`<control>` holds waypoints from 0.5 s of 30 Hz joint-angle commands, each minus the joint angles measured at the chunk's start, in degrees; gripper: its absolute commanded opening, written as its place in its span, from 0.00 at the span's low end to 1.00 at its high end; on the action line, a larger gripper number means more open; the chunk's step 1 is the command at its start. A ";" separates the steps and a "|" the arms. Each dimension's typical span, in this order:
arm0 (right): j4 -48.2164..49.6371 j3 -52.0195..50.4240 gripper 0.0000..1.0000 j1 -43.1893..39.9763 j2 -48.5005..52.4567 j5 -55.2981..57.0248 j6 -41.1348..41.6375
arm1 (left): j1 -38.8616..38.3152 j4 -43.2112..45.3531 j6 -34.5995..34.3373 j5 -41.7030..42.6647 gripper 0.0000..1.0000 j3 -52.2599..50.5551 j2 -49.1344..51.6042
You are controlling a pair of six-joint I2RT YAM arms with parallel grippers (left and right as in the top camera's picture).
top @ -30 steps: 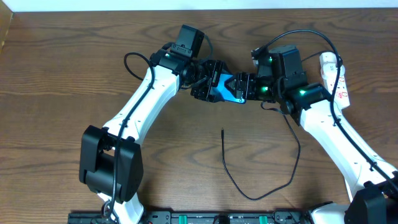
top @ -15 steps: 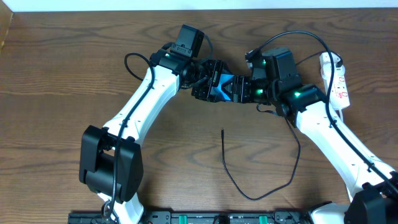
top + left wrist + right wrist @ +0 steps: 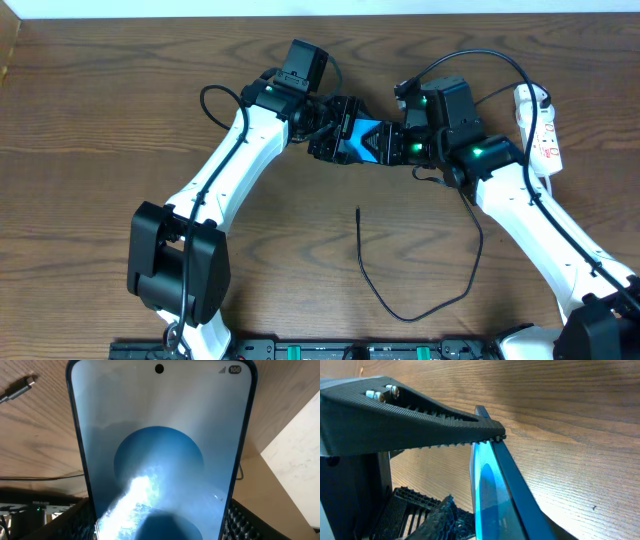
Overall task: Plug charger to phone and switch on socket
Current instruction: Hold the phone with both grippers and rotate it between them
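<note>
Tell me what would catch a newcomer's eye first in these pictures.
The glowing blue phone at top centre, where both arms meet. It fills the left wrist view, clamped between the left fingers, and a right finger touches its edge. Next come the thin black charger lying loose on the wood below, its tip plugged into nothing, and the white socket at the far right.

There is one phone (image 3: 362, 140), one charger (image 3: 375, 290) and one socket (image 3: 540, 125). Two robot arms, one left arm (image 3: 225, 170) and one right arm (image 3: 540, 220), work over one wooden surface (image 3: 100, 120).
</note>
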 commanded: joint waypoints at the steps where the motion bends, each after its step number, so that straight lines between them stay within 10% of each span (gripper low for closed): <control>1: 0.11 0.94 0.30 0.24 0.07 0.04 -0.20 | -0.02 0.33 -0.33 1.38 0.07 0.02 -1.66; 15: 0.09 0.94 0.01 0.24 0.07 0.04 -0.20 | -0.02 0.28 -0.28 1.36 0.07 0.02 -1.66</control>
